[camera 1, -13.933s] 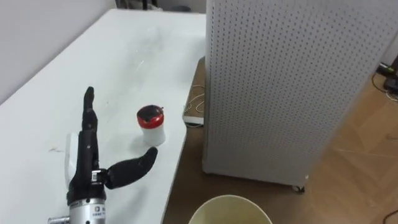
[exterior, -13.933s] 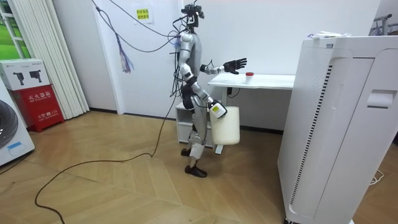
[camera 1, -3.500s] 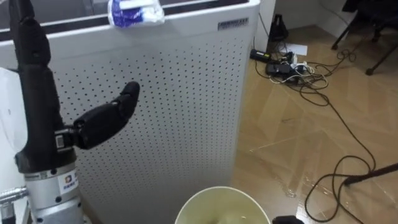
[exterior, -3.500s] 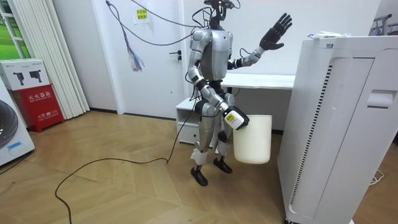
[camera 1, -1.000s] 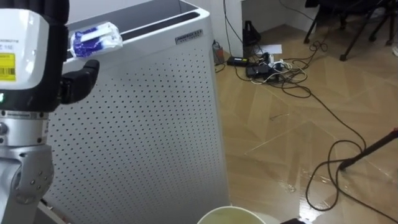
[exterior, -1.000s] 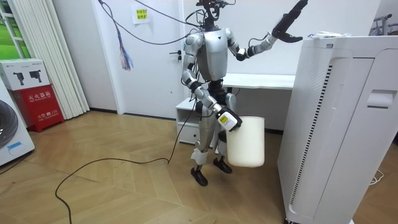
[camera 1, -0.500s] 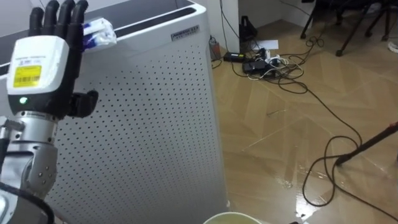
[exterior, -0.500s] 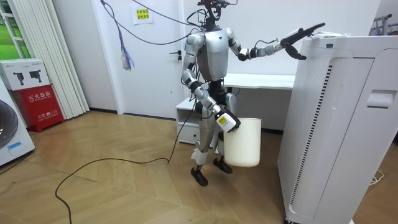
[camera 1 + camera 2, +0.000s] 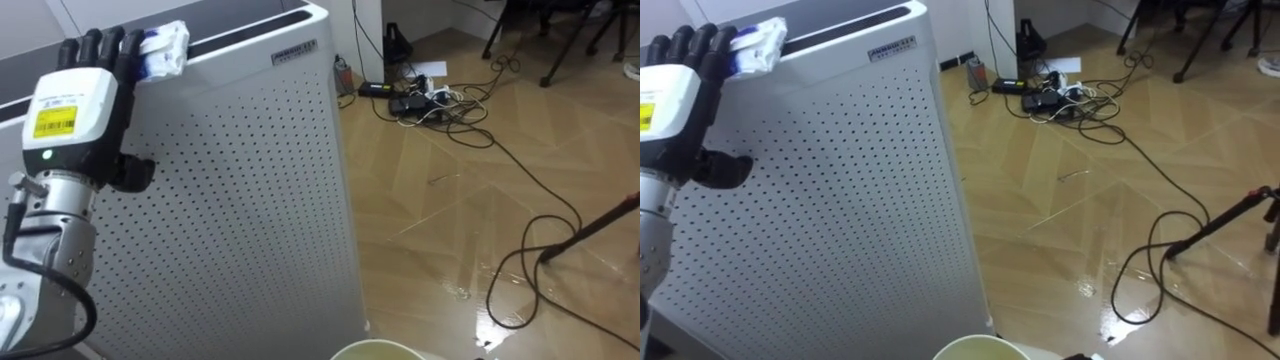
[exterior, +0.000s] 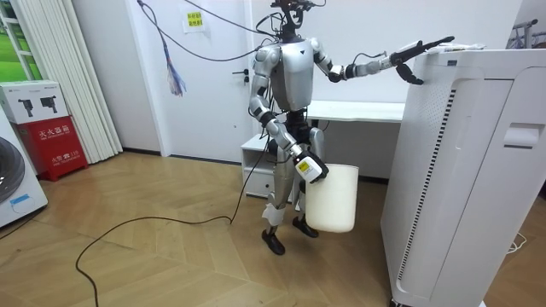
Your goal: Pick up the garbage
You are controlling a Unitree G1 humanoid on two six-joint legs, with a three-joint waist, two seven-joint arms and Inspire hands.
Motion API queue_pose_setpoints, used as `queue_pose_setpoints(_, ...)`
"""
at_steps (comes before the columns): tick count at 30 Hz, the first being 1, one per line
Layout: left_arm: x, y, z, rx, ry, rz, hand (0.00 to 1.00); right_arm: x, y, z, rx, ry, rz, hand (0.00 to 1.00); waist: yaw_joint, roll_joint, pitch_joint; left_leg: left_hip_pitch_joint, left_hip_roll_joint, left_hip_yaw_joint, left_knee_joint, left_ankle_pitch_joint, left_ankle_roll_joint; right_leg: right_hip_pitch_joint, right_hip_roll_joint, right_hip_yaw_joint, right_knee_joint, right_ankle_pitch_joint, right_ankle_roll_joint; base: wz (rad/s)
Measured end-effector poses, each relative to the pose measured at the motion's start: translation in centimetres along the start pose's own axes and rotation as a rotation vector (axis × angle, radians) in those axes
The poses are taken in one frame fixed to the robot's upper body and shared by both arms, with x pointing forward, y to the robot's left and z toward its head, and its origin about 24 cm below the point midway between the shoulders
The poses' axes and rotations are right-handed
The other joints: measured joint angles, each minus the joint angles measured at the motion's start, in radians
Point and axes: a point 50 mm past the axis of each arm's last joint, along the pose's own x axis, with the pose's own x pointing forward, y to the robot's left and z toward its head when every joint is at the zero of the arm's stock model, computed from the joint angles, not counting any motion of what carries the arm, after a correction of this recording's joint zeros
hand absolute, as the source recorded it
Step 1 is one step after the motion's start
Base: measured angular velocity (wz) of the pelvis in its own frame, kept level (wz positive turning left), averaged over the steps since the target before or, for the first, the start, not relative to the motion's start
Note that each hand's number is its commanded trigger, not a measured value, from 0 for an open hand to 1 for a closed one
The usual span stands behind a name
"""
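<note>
Upper left, the left hand [image 9: 72, 110] is at the crumpled wrapper [image 9: 166, 48], fingers straight, gripping nothing; closing likely comes next.

crumpled white-and-blue plastic wrapper [image 9: 168, 48]: lies on the top front edge of the tall white perforated cabinet [image 9: 250, 200], one end hidden behind the straight fingers of the left robot hand [image 9: 70, 110]; contact cannot be told. cream round plastic bucket [image 10: 331, 198]: upright, open-topped, clear of the floor, beside the cabinet.
</note>
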Motion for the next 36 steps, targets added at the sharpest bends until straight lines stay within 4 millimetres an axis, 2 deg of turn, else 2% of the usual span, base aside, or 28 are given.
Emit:
queue_pose_setpoints(4,0.1,0.1,-0.1,0.01,-0.001,-0.019,0.0,0.0,0.0,0.3,-0.023,-0.011,0.001,1.0,-0.001,0.0,-0.0001,0.0,0.0,0.0,0.002,0.0,0.0,0.0,0.0,0.0,0.001,0.0,0.0,0.0)
queue_pose_setpoints(5,0.2,0.2,-0.2,0.014,-0.001,-0.023,0.09,0.0,-0.1,0.4,-0.025,-0.011,0.0,1.0,-0.002,0.0,-0.0001,-0.001,0.0,0.0,0.002,0.0,0.0,0.0,0.0,0.0,0.001,0.0,0.0,0.0)
queue_pose_setpoints(6,0.3,0.2,-0.2,0.015,-0.001,-0.029,0.47,0.0,-0.1,0.4,-0.023,-0.012,-0.004,1.0,-0.002,0.0,-0.0002,-0.001,0.0,0.0,0.002,0.0,0.0,0.0,0.0,0.0,0.002,0.0,0.0,0.0)
queue_pose_setpoints(7,0.4,0.2,-0.2,0.015,-0.002,-0.033,0.67,0.0,-0.2,0.4,-0.021,-0.012,-0.007,1.0,-0.001,0.0,-0.0002,-0.001,0.0,0.0,0.003,0.0,0.0,0.0,0.0,0.0,0.002,0.0,0.0,0.0)
queue_pose_setpoints(8,0.5,0.3,-0.2,0.014,-0.002,-0.035,1.0,-0.1,-0.3,0.4,-0.018,-0.013,-0.011,1.0,-0.001,0.001,-0.0004,-0.001,0.0,0.0,0.003,0.0,0.0,0.0,0.0,0.0,0.002,0.0,0.0,0.0)
queue_pose_setpoints(14,0.9,0.2,-0.2,-0.022,-0.008,-0.057,1.0,-0.2,-0.7,0.4,-0.014,-0.013,-0.023,1.0,0.006,0.006,-0.0006,-0.002,0.002,0.0,0.007,0.0,0.0,-0.002,0.002,0.0,0.006,0.0,0.0,0.0)
queue_pose_setpoints(17,1.3,0.8,-0.2,-0.037,-0.007,-0.039,1.0,-0.1,-0.9,0.5,-0.014,-0.017,-0.027,1.0,0.007,0.015,-0.0053,-0.008,0.001,0.001,0.007,0.004,0.003,-0.011,-0.001,0.001,0.016,-0.001,0.001,0.0)
queue_pose_setpoints(21,1.5,1.1,-0.6,-0.037,0.008,-0.044,1.0,-0.2,-0.9,0.5,-0.013,-0.018,-0.024,1.0,0.007,0.022,-0.0074,0.0,0.001,0.015,0.002,0.007,0.005,-0.01,-0.002,0.015,0.02,-0.002,0.002,-0.07)
queue_pose_setpoints(23,1.6,1.5,-0.7,-0.042,0.007,-0.03,1.0,-0.2,-0.9,0.5,-0.013,-0.017,-0.024,1.0,0.006,0.021,-0.0066,0.002,0.001,0.018,0.001,0.007,0.006,-0.01,-0.002,0.018,0.02,-0.002,0.003,-0.04)
queue_pose_setpoints(24,1.7,1.8,-0.7,-0.047,0.004,-0.018,1.0,-0.2,-0.9,0.5,-0.013,-0.018,-0.025,1.0,0.006,0.015,-0.0027,0.001,0.001,0.019,0.002,0.007,0.006,-0.012,-0.002,0.02,0.021,-0.002,0.003,0.0)
queue_pose_setpoints(31,2.0,2.7,-0.9,-0.091,0.01,0.002,1.0,-0.2,-1.1,0.4,0.0,-0.008,-0.029,1.0,0.002,0.017,-0.004,0.001,0.0,0.02,0.005,0.008,0.007,-0.011,-0.002,0.024,0.02,-0.004,0.006,0.0)
queue_pose_setpoints(36,2.0,3.0,-0.7,-0.127,0.0,0.044,1.0,-0.2,-1.1,0.4,0.006,-0.01,-0.04,1.0,0.007,0.014,-0.0016,0.004,0.0,0.02,0.004,0.008,0.007,-0.008,-0.001,0.024,0.017,-0.004,0.006,0.0)
